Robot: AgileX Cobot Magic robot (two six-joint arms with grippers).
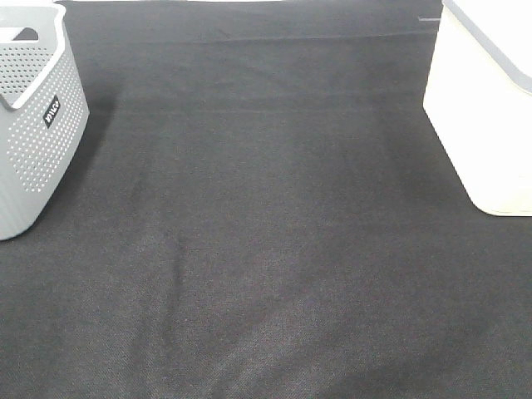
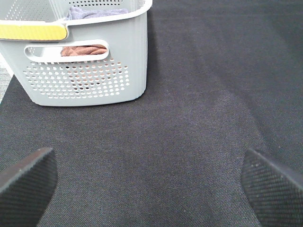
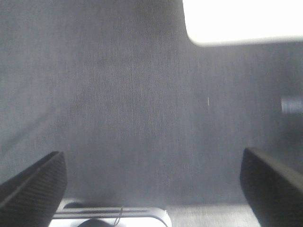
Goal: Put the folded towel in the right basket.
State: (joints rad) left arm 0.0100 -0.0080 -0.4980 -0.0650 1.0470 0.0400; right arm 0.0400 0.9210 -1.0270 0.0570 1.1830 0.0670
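**Towel not yet picked, transfer not started**

Folded towels sat inside the grey perforated basket [image 2: 90, 71]: a rust-brown one [image 2: 84, 49] showed through the handle slot, a blue-grey one [image 2: 97, 12] above the rim. Which is the target, can't tell. White basket [image 1: 490, 108] on the right: interior not visible in any view. Black cloth tabletop [image 1: 266, 249] between the baskets was bare.

Left gripper [image 2: 151, 189] was spread wide, holding nothing, near the grey basket. Right gripper [image 3: 154, 189] was also spread wide and empty, near the white basket.

Judgement: everything's left — grasp, lift, carry across, drop.
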